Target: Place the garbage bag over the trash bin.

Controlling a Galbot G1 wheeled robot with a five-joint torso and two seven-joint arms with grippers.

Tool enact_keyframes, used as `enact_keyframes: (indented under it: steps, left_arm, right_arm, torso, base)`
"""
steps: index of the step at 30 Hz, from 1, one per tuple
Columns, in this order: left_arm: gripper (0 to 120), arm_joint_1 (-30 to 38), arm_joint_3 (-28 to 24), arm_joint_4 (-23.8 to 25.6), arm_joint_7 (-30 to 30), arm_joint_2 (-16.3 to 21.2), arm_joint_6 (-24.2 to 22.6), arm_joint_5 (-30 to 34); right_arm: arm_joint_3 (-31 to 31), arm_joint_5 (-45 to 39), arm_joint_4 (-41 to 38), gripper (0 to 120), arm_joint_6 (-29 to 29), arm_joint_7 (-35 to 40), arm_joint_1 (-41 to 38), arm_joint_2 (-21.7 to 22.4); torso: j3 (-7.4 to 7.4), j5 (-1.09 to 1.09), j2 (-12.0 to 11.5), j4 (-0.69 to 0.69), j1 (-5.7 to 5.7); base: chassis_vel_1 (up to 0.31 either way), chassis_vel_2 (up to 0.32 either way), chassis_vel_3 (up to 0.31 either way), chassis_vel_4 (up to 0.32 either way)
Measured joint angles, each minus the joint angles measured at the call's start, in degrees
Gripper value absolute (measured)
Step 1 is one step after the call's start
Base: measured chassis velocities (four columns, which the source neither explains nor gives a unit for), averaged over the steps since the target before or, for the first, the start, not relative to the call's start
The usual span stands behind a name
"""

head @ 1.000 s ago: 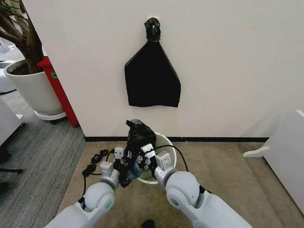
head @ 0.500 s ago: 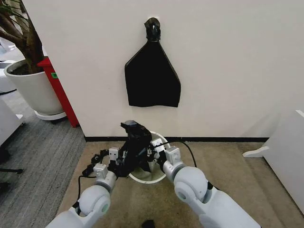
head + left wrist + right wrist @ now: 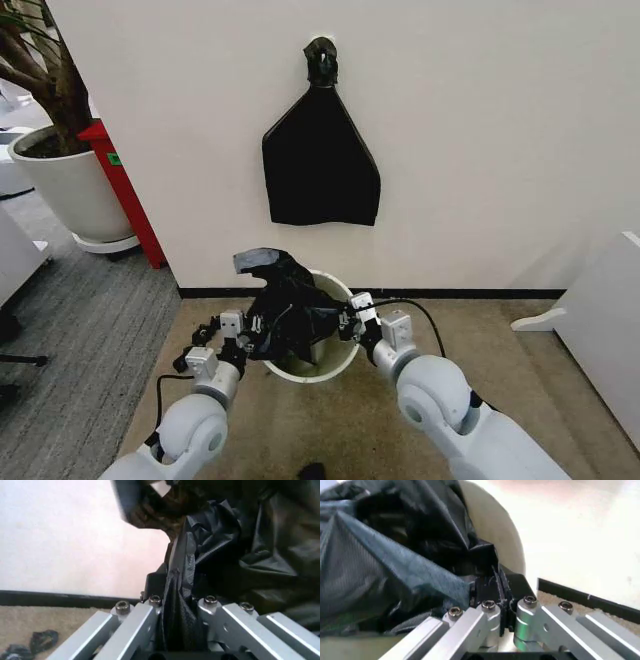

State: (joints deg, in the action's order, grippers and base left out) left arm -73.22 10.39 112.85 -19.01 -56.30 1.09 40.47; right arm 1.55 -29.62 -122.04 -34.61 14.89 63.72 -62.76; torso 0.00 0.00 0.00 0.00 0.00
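— How does the robot have hold of it, starting nearest?

— The left gripper (image 3: 243,327) is pinched tight on a fold of the garbage bag (image 3: 287,318); in the left wrist view the black film (image 3: 220,551) runs straight down between the closed fingers (image 3: 136,626); the right gripper (image 3: 352,318) is clamped the same way on the opposite edge, a gathered pleat caught at its tips (image 3: 487,587); the two sit on either side of the bin, the bag strung between them.

— And the bag itself?

— It hangs bunched over and partly inside the trash bin (image 3: 320,372), which stands on the carpet close to the wall; one corner pokes up above the rim on the left side; the rim toward the robot is still bare.

— How would it handle?

— Very light and limp, probably; thin glossy film that slides, stretches and could tear if pulled hard over the rim; the hem of the mouth looks like the place to grip, at two opposite points; the light bucket may shift if tugged.

— Farther back?

— A flat black bag (image 3: 320,165) hangs on the wall; a plant pot (image 3: 62,187) stands far left.
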Motion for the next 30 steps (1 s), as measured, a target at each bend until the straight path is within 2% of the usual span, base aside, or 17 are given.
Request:
enact_keyframes:
  steps: [8,18,30]
  left_arm:
    - [5,-0.17,3.9,0.31,-0.41,-1.22,0.04,1.29]
    - [5,0.09,5.86,1.21,-1.41,-4.02,-0.48,3.14]
    - [5,-0.07,7.99,5.52,-6.14,-5.62,-4.07,14.1]
  right_arm:
    - [2.82,0.63,-1.58,0,0.78,-1.37,4.12,0.9]
    - [2.73,3.5,-1.98,0,1.49,-2.88,7.81,0.1]
    - [2.15,6.61,2.45,0,3.02,-4.87,9.21,-1.45]
  torso:
    - [0.0,0.0,0.0,0.0,0.0]
    - [0.0,-0.01,0.0,0.0,0.0]
    - [0.0,0.0,0.0,0.0,0.0]
  base:
    - [0.0,0.0,0.0,0.0]
    - [0.0,0.0,0.0,0.0]
    - [0.0,0.0,0.0,0.0]
